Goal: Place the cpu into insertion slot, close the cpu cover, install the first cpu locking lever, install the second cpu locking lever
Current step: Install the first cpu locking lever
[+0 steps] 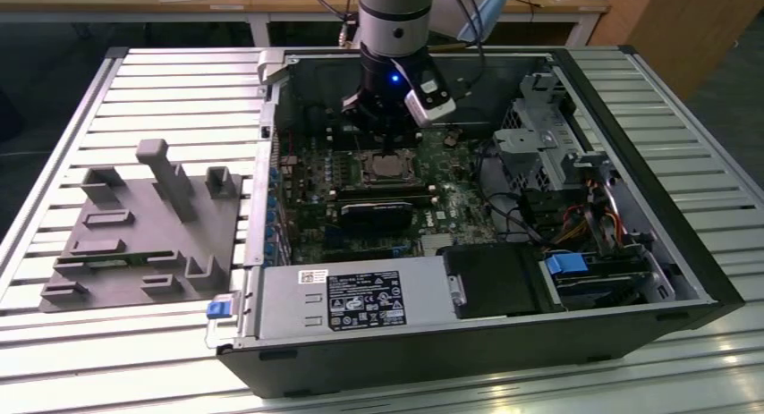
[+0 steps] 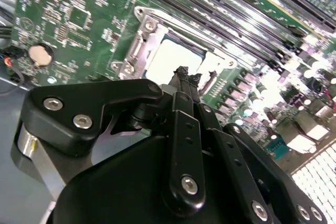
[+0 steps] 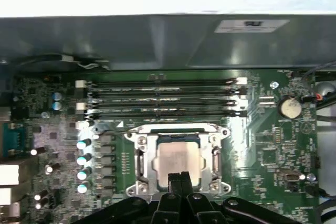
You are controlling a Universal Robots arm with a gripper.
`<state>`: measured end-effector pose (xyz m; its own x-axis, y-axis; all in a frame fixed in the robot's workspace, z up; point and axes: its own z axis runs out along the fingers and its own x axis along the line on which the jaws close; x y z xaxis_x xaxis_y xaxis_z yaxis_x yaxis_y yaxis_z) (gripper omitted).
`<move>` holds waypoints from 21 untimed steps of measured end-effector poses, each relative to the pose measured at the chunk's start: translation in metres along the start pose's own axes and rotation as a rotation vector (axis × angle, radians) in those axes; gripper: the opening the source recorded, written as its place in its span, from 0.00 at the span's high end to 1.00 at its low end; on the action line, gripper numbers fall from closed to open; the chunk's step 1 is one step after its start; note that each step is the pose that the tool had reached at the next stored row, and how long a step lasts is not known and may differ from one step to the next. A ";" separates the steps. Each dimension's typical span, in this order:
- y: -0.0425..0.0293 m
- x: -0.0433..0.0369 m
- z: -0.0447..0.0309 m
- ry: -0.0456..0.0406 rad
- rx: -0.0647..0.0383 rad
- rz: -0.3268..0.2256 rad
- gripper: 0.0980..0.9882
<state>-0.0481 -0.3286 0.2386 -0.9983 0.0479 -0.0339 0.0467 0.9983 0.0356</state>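
Hovering just above the insertion slot [image 3: 137, 141], the gripper [image 3: 178, 177] had its fingertips [image 3: 174, 180] pressed together with nothing between them. The cpu [image 3: 178, 156] lay seated in the slot, the cpu cover [image 3: 153, 167] apparently folded down around it, toward the far side of the open computer case [image 1: 704, 262].

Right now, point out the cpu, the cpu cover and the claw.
cpu [image 3: 178, 156]: first wrist view, middle of its shiny top.
cpu cover [image 3: 148, 166]: first wrist view, its side rail.
claw [image 3: 179, 176]: first wrist view, between its fingertips.
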 end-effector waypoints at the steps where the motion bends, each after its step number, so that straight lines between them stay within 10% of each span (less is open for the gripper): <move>1: -0.0001 0.0022 -0.0001 0.0000 0.000 0.000 0.99; 21: -0.0024 0.0520 -0.0018 -0.0036 -0.008 0.000 0.99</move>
<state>-0.1001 -0.3286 0.2386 -0.9981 0.0482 -0.0374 0.0465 0.9979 0.0440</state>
